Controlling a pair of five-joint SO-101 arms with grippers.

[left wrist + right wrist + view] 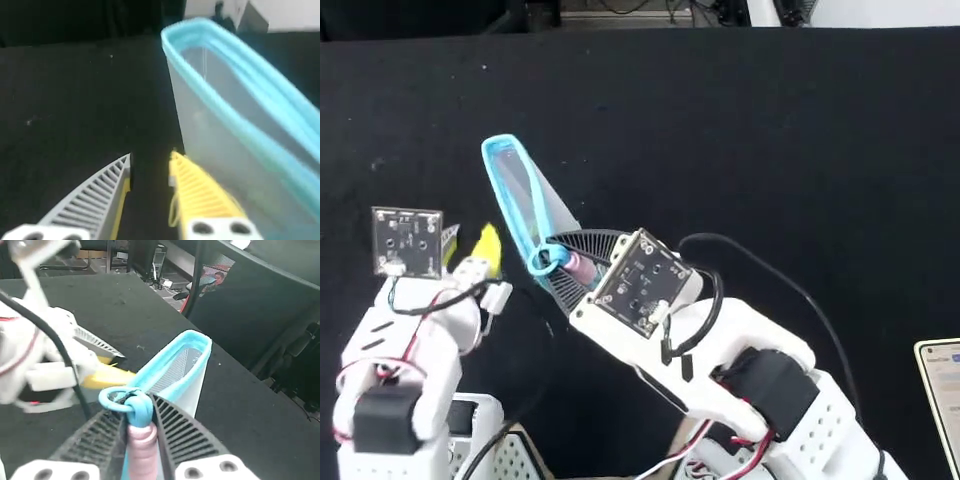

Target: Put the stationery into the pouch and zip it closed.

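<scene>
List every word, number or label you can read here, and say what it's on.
Nothing can be read.
Screen at the high view's right edge: lines of print, too small to read.
Pouch: no print visible.
Left arm's camera board, right arm's camera board: no legible marks.

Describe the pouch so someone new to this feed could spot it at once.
Above the black table, look just ahead of the white arms. The pouch is held up there beside the left hand: clear-sided, rimmed by a light-blue zip, its pink pull gripped by the right hand.
</scene>
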